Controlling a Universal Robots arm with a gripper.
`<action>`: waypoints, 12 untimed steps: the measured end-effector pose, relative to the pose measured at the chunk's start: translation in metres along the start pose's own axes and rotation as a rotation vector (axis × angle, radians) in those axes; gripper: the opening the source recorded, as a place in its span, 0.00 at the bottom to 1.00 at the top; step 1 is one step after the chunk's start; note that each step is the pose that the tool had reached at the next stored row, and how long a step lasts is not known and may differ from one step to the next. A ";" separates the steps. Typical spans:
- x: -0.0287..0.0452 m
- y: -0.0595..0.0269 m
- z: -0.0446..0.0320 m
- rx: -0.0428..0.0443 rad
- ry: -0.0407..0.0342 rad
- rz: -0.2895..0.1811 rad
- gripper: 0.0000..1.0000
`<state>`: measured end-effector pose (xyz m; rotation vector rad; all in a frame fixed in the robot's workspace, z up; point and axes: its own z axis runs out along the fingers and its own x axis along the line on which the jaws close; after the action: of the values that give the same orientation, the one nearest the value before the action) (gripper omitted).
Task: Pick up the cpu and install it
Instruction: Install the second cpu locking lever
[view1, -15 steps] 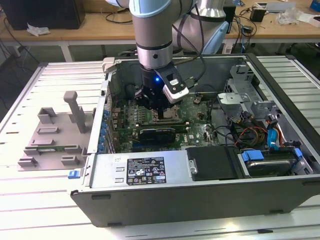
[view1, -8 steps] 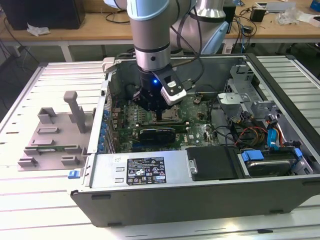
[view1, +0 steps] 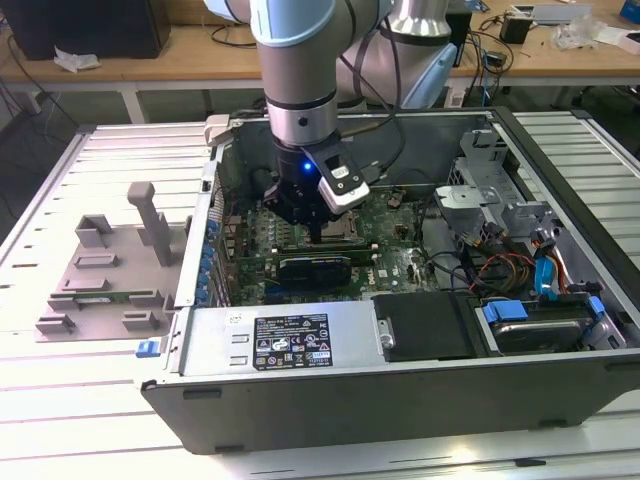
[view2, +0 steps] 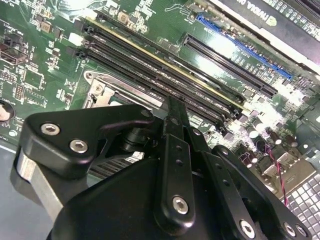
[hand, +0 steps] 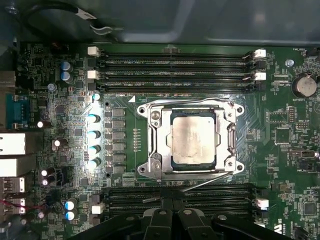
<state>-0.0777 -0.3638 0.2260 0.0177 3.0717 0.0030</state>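
Note:
The cpu (hand: 193, 137), a flat square chip with a dull silver-grey top, lies inside the metal socket frame (hand: 150, 140) on the green motherboard (hand: 125, 165). My gripper (hand: 173, 200) hangs just above the board beside the socket, over the memory slots. Its black fingers are pressed together with nothing between them. The second wrist view shows the gripper (view2: 172, 107) pointing at the socket's edge. In the exterior view my gripper (view1: 316, 235) reaches down into the open computer case (view1: 400, 400).
A grey plastic tray (view1: 100, 270) lies on the table at the exterior view's left. Inside the case are a black card (view1: 315, 265), memory slots (hand: 175, 70), a power supply (view1: 290, 340), and cables and drive cages (view1: 520, 250) at the exterior view's right.

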 end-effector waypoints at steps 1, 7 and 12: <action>0.0005 0.0000 0.0006 -0.0003 -0.0002 0.000 0.11; 0.0087 -0.0001 0.0044 -0.0059 -0.0119 0.000 0.11; 0.0118 -0.0002 0.0063 -0.0130 -0.0218 -0.003 0.11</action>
<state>-0.0890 -0.3638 0.2190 0.0123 3.0498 0.0225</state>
